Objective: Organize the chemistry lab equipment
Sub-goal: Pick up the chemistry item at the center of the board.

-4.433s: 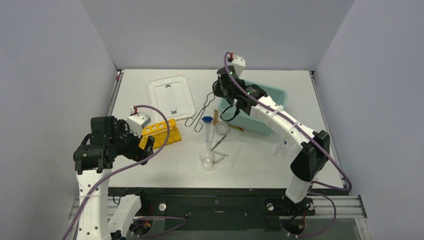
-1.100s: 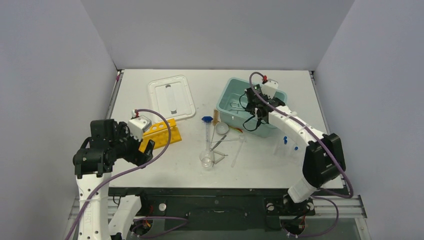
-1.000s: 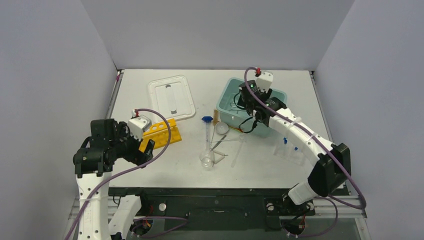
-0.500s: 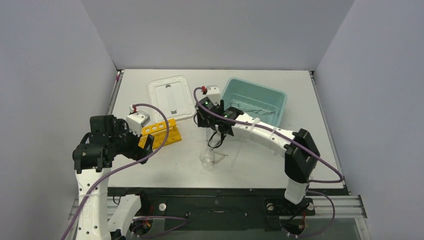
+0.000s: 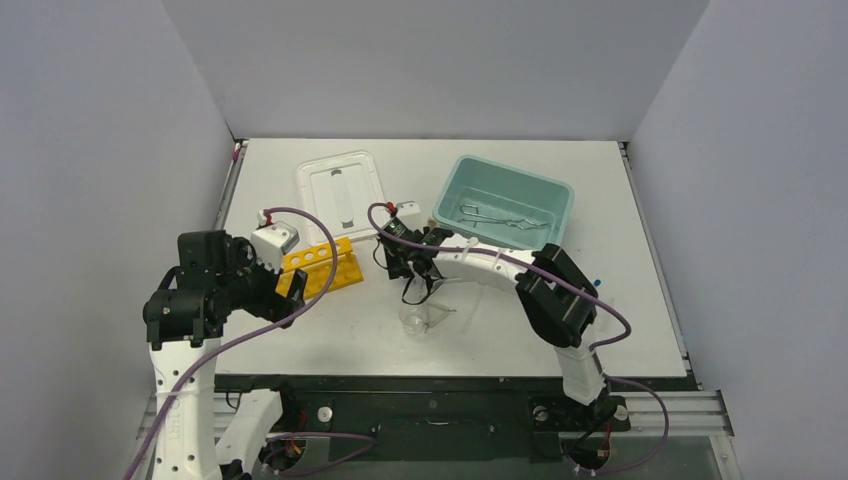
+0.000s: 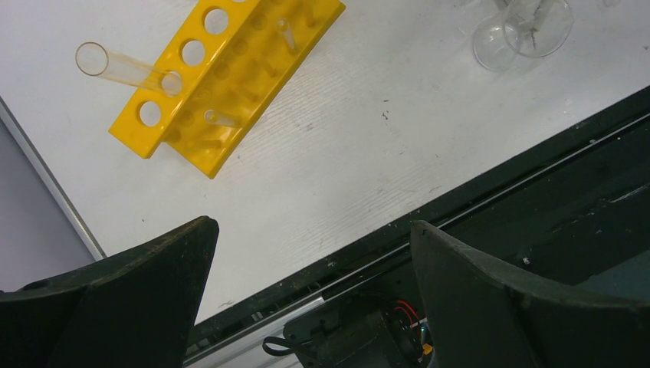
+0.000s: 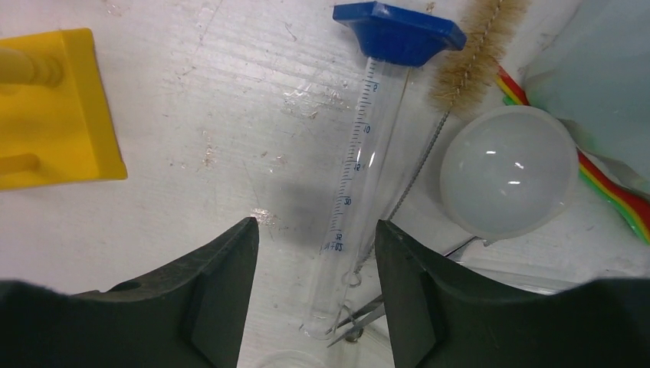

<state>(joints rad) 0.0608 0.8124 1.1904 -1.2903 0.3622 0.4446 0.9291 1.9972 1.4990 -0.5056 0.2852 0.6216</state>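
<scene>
Clear graduated cylinder lies flat on table, just beside brush and round dish. Its long axis is near vertical in the right wrist view, blue foot up, mouth down. The mouth end shows between the half-open, empty right gripper. Left gripper is wide apart, empty.

The table carries one teal tub with one pair of metal tongs inside, one white lid, and one yellow rack with one clear glass tube leaning in a hole. Toward the middle of the table lie one graduated glass cylinder with a blue foot, one bristle brush, one round white dish, one strip striped red, yellow and green, and one glass flask. Near the right edge one blue cap shows; whether there are more cannot be told.
</scene>
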